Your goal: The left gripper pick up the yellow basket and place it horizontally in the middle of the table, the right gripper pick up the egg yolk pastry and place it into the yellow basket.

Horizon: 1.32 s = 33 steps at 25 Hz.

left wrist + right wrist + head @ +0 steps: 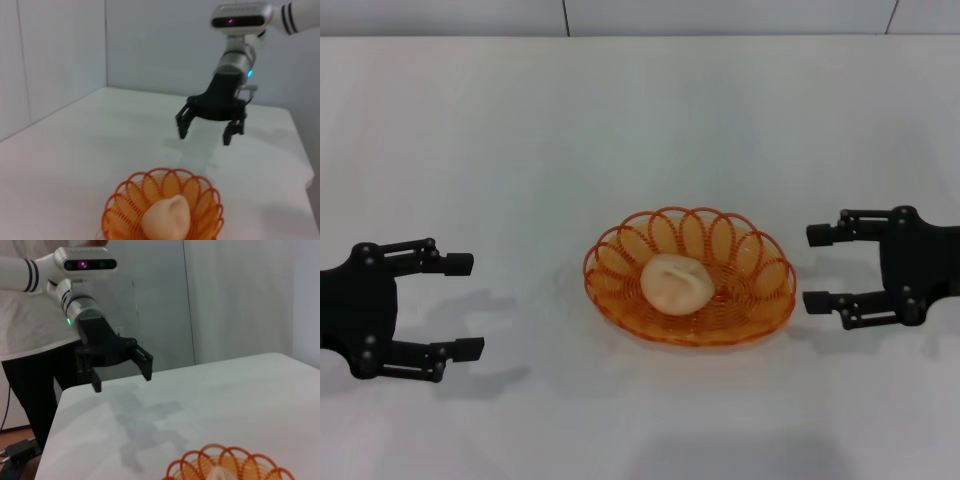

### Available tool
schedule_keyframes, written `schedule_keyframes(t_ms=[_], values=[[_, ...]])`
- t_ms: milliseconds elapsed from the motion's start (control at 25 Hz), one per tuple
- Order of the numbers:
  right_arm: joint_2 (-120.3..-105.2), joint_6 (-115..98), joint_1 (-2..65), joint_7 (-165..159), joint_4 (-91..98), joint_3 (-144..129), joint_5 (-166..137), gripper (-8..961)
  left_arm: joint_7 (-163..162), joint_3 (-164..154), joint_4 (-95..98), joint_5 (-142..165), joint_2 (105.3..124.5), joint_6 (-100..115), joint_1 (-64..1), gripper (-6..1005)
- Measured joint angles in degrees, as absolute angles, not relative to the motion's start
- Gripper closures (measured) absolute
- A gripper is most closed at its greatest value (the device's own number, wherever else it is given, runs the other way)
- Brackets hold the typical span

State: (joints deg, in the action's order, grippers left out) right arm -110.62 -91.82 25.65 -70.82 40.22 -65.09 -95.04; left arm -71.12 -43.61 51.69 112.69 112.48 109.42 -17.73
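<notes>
With the egg yolk pastry resting in the orange basket at mid-table, the left gripper at 9 o'clock and right gripper at 3 o'clock hover spread and empty, where a stray sweep could knock the basket askew.

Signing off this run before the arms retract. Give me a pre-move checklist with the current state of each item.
1. The egg yolk pastry lies inside the orange basket: ok.
2. Basket sits flat with its long side across the middle of the table: ok.
3. The left gripper is open, holds nothing and is clear of the basket on its left: ok.
4. The right gripper is open, holds nothing and is close to the basket's right rim without touching it: ok.
5. Pastry undamaged underneath: cannot tell, only its top shows.
</notes>
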Motion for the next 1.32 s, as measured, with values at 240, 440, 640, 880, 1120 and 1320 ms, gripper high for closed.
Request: schedule_keyframes(t_ms=[240, 440, 640, 880, 1120, 1320], values=[[-109.6, -92.8, 25.3, -69.9, 38.7, -64.9, -95.7, 183, -71.2, -43.6, 51.4, 113.2, 112.34, 108.7, -18.7, 119], [-109.57, -93.6, 25.6, -69.8, 38.7, -64.8, -97.2, 184, -71.5, -43.6, 51.1, 113.3, 112.27, 108.3, -19.6, 119], [-109.69, -93.4, 25.8, -69.9, 38.6, -64.7, -97.8, 184, -72.2, -43.6, 51.1, 113.5, 112.11, 108.1, -20.2, 119], [-109.7, -93.1, 25.9, -69.9, 38.6, -64.7, -97.8, 183, -72.8, -43.6, 51.1, 113.5, 112.06, 108.1, -20.6, 119], [-109.69, -93.0, 25.8, -69.9, 38.6, -64.7, -97.8, 184, -73.2, -43.6, 51.1, 114.0, 112.02, 108.1, -21.0, 119], [-109.85, -93.0, 25.8, -69.8, 38.6, -64.7, -97.8, 184, -73.2, -43.6, 51.2, 114.1, 112.04, 108.1, -21.0, 119]])
